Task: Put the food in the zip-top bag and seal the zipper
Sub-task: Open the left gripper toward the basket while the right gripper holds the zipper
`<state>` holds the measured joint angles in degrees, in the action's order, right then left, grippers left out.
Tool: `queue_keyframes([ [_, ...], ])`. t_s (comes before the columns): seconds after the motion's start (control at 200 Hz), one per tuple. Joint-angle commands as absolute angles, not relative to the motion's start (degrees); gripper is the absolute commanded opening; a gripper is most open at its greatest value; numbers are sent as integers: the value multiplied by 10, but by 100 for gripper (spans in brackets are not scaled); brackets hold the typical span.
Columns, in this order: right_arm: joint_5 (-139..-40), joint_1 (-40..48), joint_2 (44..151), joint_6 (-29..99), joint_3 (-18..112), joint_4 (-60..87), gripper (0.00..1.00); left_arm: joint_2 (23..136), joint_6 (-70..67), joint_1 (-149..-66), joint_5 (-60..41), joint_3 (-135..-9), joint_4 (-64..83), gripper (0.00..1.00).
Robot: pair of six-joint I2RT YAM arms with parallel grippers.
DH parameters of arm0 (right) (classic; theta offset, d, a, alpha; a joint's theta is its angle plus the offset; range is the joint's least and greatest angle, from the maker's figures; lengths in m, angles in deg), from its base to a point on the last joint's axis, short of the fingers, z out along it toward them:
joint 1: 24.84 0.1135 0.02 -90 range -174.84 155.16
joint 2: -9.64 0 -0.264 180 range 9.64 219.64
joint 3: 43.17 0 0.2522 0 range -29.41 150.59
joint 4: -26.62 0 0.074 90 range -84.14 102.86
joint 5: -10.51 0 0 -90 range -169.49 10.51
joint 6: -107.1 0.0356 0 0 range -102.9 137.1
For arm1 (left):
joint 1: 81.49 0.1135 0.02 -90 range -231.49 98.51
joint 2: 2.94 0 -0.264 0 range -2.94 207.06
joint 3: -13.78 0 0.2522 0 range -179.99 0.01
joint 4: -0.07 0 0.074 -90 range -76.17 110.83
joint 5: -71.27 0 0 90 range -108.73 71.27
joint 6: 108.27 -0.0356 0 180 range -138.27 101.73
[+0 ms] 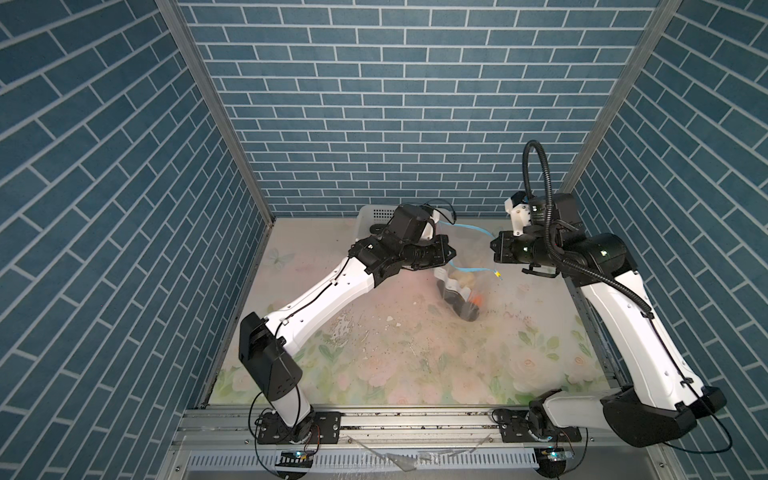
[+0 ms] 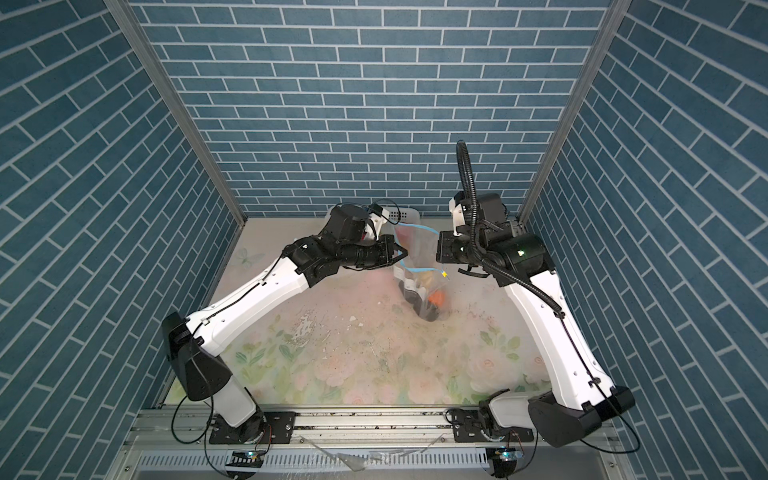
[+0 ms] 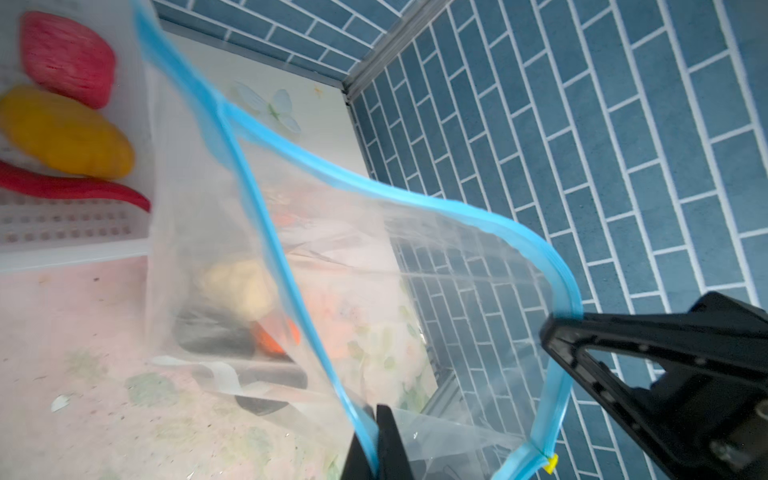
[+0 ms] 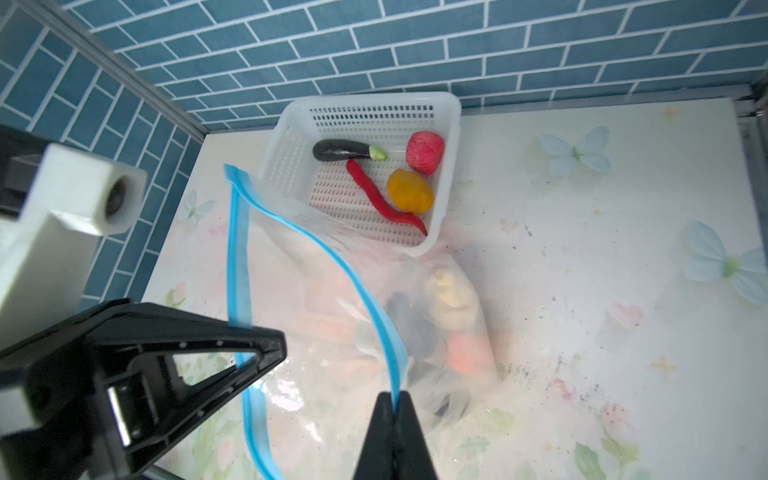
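A floral worktop (image 1: 415, 353) sits between blue brick walls (image 1: 395, 104). Both arms reach inward; left end effector (image 1: 452, 252) and right end effector (image 1: 492, 245) each clamp the zipper (image 1: 469, 227) of the bag (image 1: 465, 291).

Floral table (image 1: 415, 374) is carrying basket (image 4: 374, 99) far-centre, bag (image 2: 415, 253) bottom is hanging centre-right, flecks (image 1: 345, 332) are lying mid-table.

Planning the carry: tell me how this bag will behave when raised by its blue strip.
Probably floppy: the blue strip, pinched by the left pincer and right pincer, bends in loose curves. Likely bottom-heavy: the food sits bunched low in the bag.
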<state>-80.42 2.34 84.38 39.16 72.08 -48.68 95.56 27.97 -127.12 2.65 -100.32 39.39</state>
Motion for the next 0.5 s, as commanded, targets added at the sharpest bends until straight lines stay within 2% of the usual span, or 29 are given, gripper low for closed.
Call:
queue_keyframes([
  [0.0, -756, 13, 822, 366, 706, -511, 0, 998, 268, -1282, 53, -1047, 383, 0],
  [0.155, -736, 5, 792, 358, 666, -508, 0, 1043, 259, -1288, 67, -1073, 370, 0],
  [0.285, -774, 5, 784, 365, 606, -470, 0, 1051, 253, -1288, 71, -1028, 348, 0],
  [0.495, -842, 6, 807, 385, 553, -417, 0, 1013, 241, -1263, 59, -931, 329, 12],
])
